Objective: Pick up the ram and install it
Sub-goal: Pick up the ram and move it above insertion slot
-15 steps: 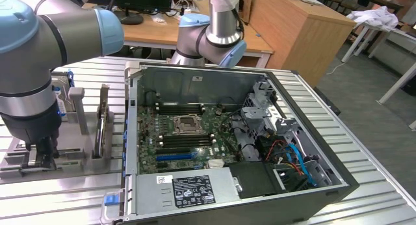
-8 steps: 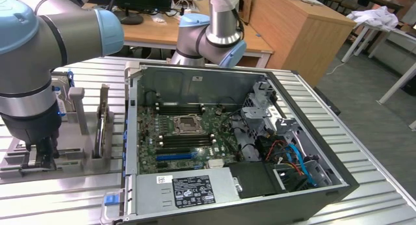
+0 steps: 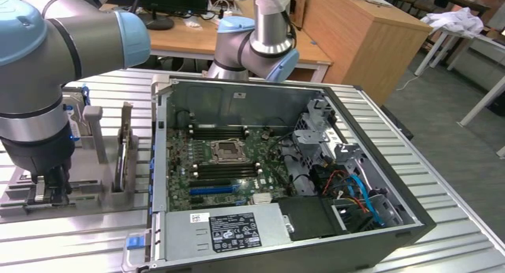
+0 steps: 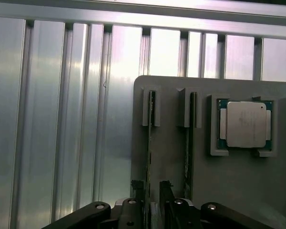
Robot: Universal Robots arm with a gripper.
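Observation:
The ram (image 4: pixel 151 124) is a thin green stick standing on edge in a slot of a grey holder (image 4: pixel 171 157). My gripper (image 4: pixel 152 188) is lowered over its middle, with one dark finger (image 4: pixel 138 190) on each side of the stick and a narrow gap to each. The jaws are open and not pressing on it. A second stick (image 4: pixel 191 124) stands in the neighbouring slot. In the exterior view the gripper (image 3: pixel 49 190) hangs down at the holder (image 3: pixel 87 187) on the exterior view's left, beside the open computer case (image 3: pixel 316 237).
A square silver processor chip (image 4: pixel 243 124) lies in a pocket of the holder beside the sticks. The motherboard's black memory slots (image 3: pixel 221 169) flank the processor socket (image 3: pixel 229 149) inside the case. A thin board (image 3: pixel 124 149) stands upright in the holder, on the side next to the case. The table is ribbed aluminium (image 4: pixel 62 119).

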